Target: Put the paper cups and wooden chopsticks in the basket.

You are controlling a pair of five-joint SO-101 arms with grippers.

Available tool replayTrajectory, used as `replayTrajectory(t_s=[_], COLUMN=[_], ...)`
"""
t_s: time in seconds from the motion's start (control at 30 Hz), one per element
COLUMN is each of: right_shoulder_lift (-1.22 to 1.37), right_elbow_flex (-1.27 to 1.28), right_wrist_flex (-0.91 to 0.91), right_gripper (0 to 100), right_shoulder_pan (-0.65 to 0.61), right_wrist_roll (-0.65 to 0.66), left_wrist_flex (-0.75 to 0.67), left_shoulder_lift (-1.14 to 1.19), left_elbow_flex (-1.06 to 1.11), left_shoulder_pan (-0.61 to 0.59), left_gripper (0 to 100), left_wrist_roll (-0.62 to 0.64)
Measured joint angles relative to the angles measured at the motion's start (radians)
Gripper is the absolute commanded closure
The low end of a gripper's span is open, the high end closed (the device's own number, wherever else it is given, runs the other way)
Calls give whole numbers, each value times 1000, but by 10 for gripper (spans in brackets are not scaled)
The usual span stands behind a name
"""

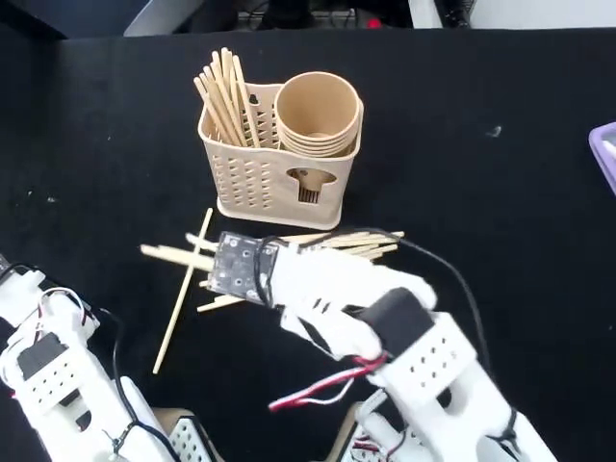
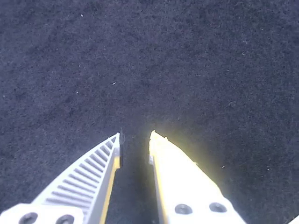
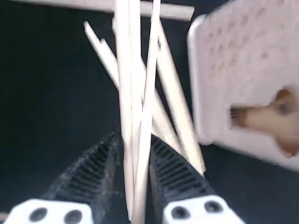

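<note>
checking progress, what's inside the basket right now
The beige perforated plastic basket holds pale wooden chopsticks standing in one compartment and a nested stack of tan paper cups in the other. Their lower parts and the floor are hidden by the walls.

Left pincer, jaws slightly parted, tips close above the dark cloth of the table

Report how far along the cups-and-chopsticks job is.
Done: the stacked paper cups sit in the basket, with a bundle of chopsticks standing in its other compartment. In hand: the right gripper has its jaws closed on a few chopsticks in front of the basket. Left: the loose chopsticks on the table need collecting.
</note>
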Motion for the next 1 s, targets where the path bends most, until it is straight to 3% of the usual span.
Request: replayTrajectory(t_s=[0.2,0.57,0.77,1.0], right_shoulder_lift=[0,210,374,509], right_elbow_flex=[-31,327,321,195], right_wrist_flex=[-29,-255,-255,-61], right_gripper=[988,988,988,988], right_shoulder_pan=[-9,-3,176,344], right_wrist_roll=[-43,8,112,238], left_wrist_flex=[0,0,0,0], left_shoulder_lift=[0,0,0,0], left_elbow_flex=[0,0,0,0], left_shoulder_pan=[0,0,0,0], left_gripper=[884,884,884,884], left_wrist_roll=[0,0,0,0])
